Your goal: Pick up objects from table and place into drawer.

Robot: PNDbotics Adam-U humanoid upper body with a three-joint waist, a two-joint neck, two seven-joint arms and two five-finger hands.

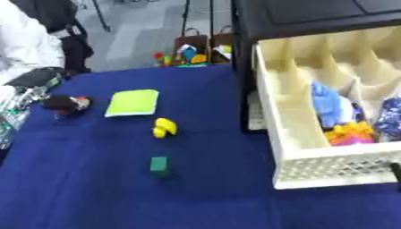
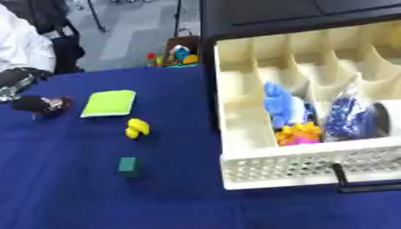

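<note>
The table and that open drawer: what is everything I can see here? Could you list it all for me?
Table: one, dark blue cloth.
Flat pad: one, lime green, far left of centre.
Small yellow block: one, mid table.
Small green block: one, nearer than the yellow one.
Dark object: one, blackish with a red spot, far left; part of my left hand.
Drawer: one, cream, pulled open, divided into compartments.
Blue item: one, inside drawer.
Orange and pink item: one, inside drawer.
Dark blue bag: one, inside drawer.
Cabinet: one, black, above drawer.
Robot hands: one showing, the left.
</note>
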